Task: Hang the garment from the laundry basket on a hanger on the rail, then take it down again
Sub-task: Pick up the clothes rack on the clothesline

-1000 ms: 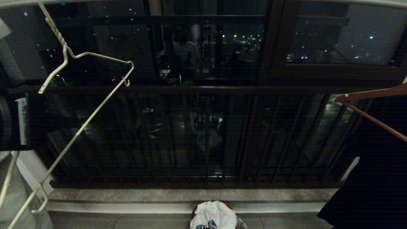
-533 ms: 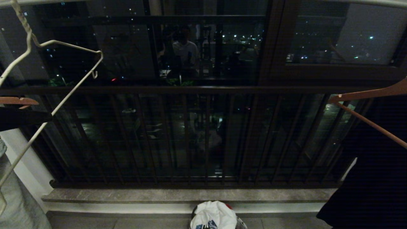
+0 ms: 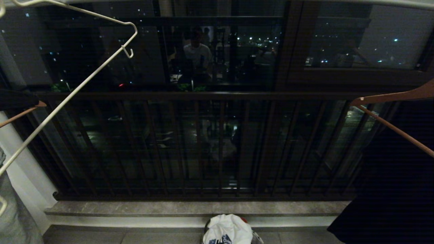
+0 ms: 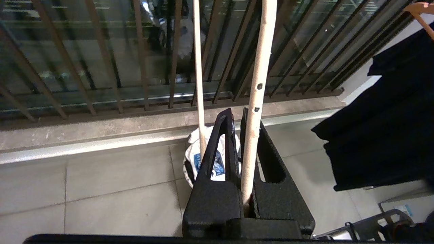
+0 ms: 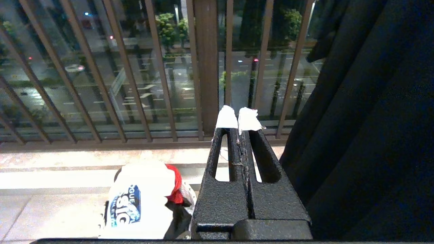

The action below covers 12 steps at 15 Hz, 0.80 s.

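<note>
Garment: white T-shirt, heaped in laundry basket on floor below railing, untouched. Hanger: white wire, clamped in left gripper; carried higher and tilted since a second ago, likely off the rail. Right gripper: clenched, empty, parked. Dressing not begun.

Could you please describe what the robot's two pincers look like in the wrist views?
Both are matte black with a rough, speckled finish. Each finger is a long tapering wedge with an elongated slot cut through it, rising from a blocky black base. The right pincer has white tape wrapped on its fingertips; the left pincer shows bare black tips.
</note>
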Motion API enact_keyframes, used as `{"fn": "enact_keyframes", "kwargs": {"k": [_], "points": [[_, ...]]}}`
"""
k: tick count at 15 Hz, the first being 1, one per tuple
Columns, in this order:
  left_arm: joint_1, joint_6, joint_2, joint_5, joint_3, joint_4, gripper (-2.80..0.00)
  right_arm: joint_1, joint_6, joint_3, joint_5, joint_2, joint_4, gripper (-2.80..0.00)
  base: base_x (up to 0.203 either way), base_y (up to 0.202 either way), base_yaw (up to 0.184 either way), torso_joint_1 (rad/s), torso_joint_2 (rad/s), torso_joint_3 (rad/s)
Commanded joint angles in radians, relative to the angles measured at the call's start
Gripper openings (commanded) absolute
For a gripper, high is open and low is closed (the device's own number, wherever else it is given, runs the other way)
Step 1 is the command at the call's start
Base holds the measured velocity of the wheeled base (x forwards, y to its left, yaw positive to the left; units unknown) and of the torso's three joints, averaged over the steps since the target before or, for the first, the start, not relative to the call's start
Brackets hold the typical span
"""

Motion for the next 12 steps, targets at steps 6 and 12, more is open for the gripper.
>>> {"fn": "enact_keyframes", "kwargs": {"k": [6,12], "points": [[0.0,-0.006,-0.101,-0.099,0.211,0.009,-2.8,0.0,0.0,0.0,0.0,0.002,0.0,-2.8,0.0,0.0,0.0,0.0,0.0,0.0],[0.0,0.096,-0.127,-0.284,0.521,-0.105,-2.8,0.0,0.0,0.0,0.0,0.002,0.0,-2.8,0.0,0.0,0.0,0.0,0.0,0.0]]}}
